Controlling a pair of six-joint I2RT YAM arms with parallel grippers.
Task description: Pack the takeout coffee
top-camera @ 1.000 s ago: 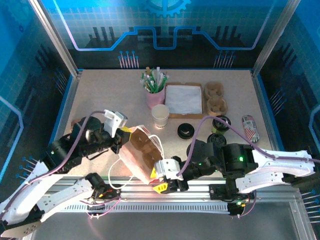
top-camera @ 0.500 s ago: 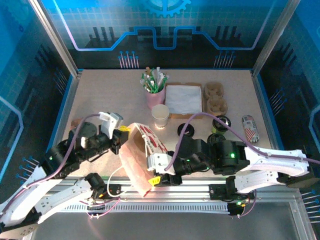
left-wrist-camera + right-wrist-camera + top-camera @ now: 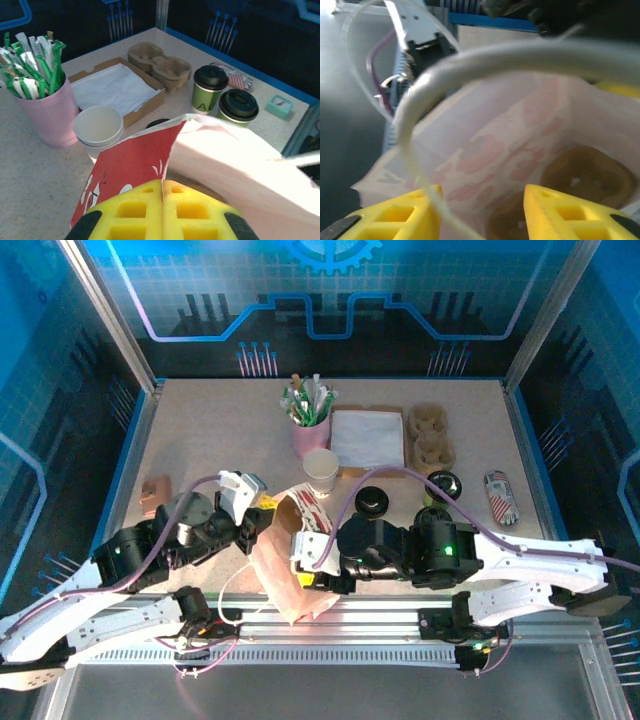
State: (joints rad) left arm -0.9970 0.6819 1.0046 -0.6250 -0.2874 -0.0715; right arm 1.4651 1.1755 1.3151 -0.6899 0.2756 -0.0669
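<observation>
At the near edge of the worktop (image 3: 200, 430) the paper bag (image 3: 282, 578) is held with its mouth open. The left tool (image 3: 163, 189) is clenched on the bag's red-printed rim, the right tool (image 3: 480, 194) has its fingers spread at the mouth, grasping nothing visible, and a brown cup carrier (image 3: 587, 172) lies inside. Just beyond, a stack of empty white paper cups stands upright and lidless on the worktop, just beside the pink cup of sticks (image 3: 310, 425), with the black lid (image 3: 371, 502) near it. I judge the bag ready but the packing not yet begun, since the takeout coffee has yet to be lifted and set in the carrier.
</observation>
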